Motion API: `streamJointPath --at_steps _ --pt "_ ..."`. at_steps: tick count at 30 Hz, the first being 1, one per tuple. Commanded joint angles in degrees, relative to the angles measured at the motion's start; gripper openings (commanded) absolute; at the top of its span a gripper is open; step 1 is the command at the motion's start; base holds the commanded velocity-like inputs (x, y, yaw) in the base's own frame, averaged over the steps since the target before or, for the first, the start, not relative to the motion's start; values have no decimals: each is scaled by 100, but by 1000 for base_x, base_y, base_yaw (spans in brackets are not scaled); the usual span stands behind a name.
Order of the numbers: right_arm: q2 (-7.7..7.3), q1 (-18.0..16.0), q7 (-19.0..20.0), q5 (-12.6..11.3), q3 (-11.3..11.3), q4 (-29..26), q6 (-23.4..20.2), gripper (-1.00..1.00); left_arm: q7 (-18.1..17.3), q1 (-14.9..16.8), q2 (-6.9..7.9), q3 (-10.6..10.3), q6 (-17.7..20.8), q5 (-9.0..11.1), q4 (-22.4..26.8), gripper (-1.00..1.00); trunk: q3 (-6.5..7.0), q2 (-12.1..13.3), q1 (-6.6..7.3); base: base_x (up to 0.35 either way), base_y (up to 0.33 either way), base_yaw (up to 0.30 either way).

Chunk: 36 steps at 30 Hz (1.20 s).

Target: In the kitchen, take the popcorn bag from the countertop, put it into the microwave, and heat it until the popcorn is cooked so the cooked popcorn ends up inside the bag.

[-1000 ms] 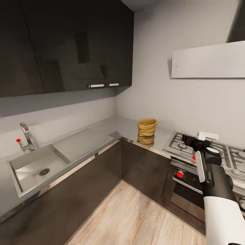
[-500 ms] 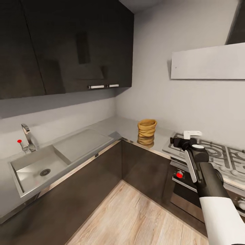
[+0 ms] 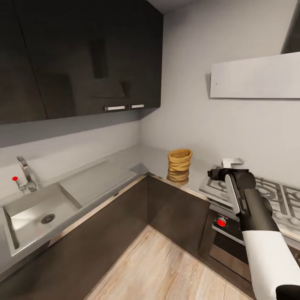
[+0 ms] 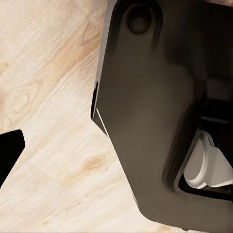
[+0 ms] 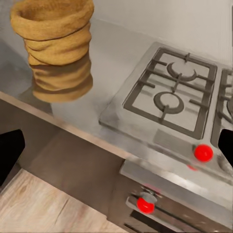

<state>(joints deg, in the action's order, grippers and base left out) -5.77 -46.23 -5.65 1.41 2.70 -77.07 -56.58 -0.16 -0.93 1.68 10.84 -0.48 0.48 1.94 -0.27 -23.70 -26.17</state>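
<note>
The mustard-tan popcorn bag (image 3: pixel 180 160) stands upright on the grey steel countertop (image 3: pixel 156 160) in the corner, just left of the gas hob (image 3: pixel 266 192). In the right wrist view the popcorn bag (image 5: pixel 57 46) shows with its rolled rim, and its inside is too shadowed to see popcorn. My right gripper (image 3: pixel 221 170) hovers over the hob's near-left corner, a short way right of the bag and apart from it. The right gripper (image 5: pixel 116 150) is open and holds nothing. My left gripper, with one fingertip (image 4: pixel 9 150) showing, hangs over the wood floor beside my dark base. The microwave is out of view.
A steel sink (image 3: pixel 31 214) with a tap (image 3: pixel 26 173) lies in the counter's left run. Dark wall cabinets (image 3: pixel 83 54) hang above, and a pale hood (image 3: pixel 256 76) sits over the hob. A red knob sits on the oven front below. Wood floor (image 3: pixel 158 266) lies between the cabinet runs.
The view has shifted slightly, sliding the sink leftward. My right arm has swung left over the hob's corner, bringing the gripper closer to the bag. The bag has not moved.
</note>
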Motion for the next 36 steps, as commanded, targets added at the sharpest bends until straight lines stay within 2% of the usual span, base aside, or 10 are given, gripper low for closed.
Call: streamJointPath --at_steps 1,5,8,10,16,19,24,28,32,36 --pt "0 -84 -6 9 -1 30 -44 100 -2 -3 -1 24 -4 5 8 100 15 38 17 307 -33 0" --pt "-2 -729 -12 8 1 699 -94 100 -2 -3 -1 24 3 5 8 100 33 79 39 309 -11 0" --pt "-2 -1623 -17 8 -3 1697 -108 100 -2 -3 -1 24 10 5 8 100 33 79 39 324 -2 0" --pt "-3 -2446 -16 8 -4 2604 -155 100 -2 -3 -1 24 12 5 8 100 33 79 39 331 0 0" --pt "-3 -4016 -51 8 2 4114 -203 100 -2 -3 -4 24 13 5 8 100 33 79 39 332 0 0" --pt "-3 -4723 -308 8 2 4809 -205 100 -2 -3 -1 23 13 5 8 100 33 79 39 332 0 0" --pt "-3 -5093 -635 6 7 5495 -197 100 -2 -3 -8 24 13 5 8 100 33 79 39 332 0 0" --pt "-9 -5136 -682 0 99 6318 -205 100 -2 -3 -9 22 7 5 8 100 33 79 39 332 0 0" --pt "-20 -5141 -692 -5 399 7411 -216 100 -2 -3 -10 21 4 5 8 100 33 79 39 335 0 0" --pt "-20 -5141 -691 -8 442 7743 -213 100 -2 -3 -15 17 4 5 8 100 33 79 39 337 0 0"
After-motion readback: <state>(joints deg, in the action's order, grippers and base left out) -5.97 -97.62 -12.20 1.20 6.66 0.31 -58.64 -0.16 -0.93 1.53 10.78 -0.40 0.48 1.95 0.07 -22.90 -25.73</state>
